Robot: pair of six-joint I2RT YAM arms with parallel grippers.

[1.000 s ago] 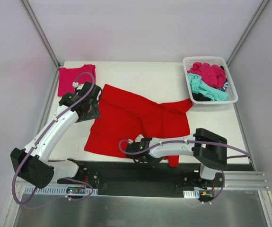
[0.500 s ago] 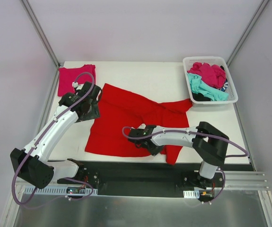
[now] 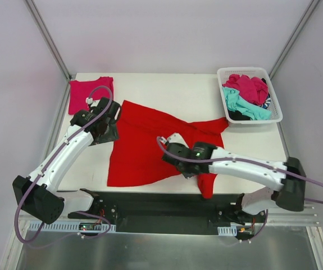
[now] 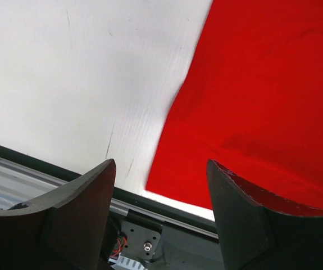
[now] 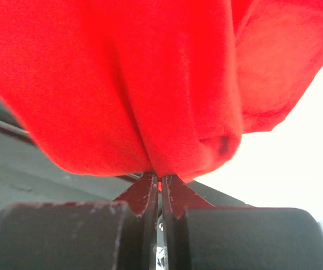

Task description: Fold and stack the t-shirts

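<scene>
One pink shirt (image 3: 88, 93) is folded far left. The red shirt (image 3: 141, 146) is pinched by the right gripper (image 5: 161, 181), the left gripper (image 4: 160, 211) spread; others are left in the basket (image 3: 242, 69).

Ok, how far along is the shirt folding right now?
One magenta-pink shirt lies folded at the far left corner, so that looks done. In hand: the red shirt, spread on the table, a fold pinched in the right jaws; the left jaws hover open at its left edge. Left: several shirts heaped in the white basket.
</scene>
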